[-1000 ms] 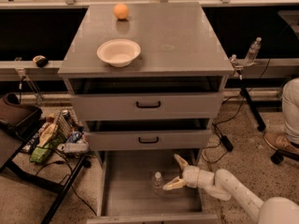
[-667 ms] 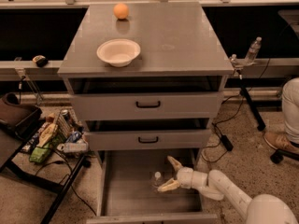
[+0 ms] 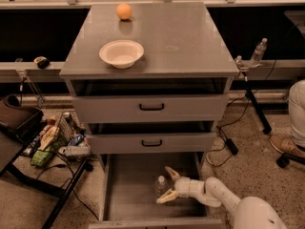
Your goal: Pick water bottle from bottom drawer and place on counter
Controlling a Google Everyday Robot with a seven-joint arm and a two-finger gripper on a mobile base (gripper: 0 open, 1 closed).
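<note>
Just below handled drawers [image 3: 119,143], spread pincer [image 3: 163,185] around water bottle [image 3: 161,180].

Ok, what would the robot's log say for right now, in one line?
step: grab bottle | tool: open, low in bottom drawer, straddling bottle | bottle: upright, not lifted | counter: bowl, orange

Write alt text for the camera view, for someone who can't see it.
The open gripper is down in the pulled-out bottom drawer, right at an upright water bottle. On the counter above sit a white bowl and a round orange object.
</note>
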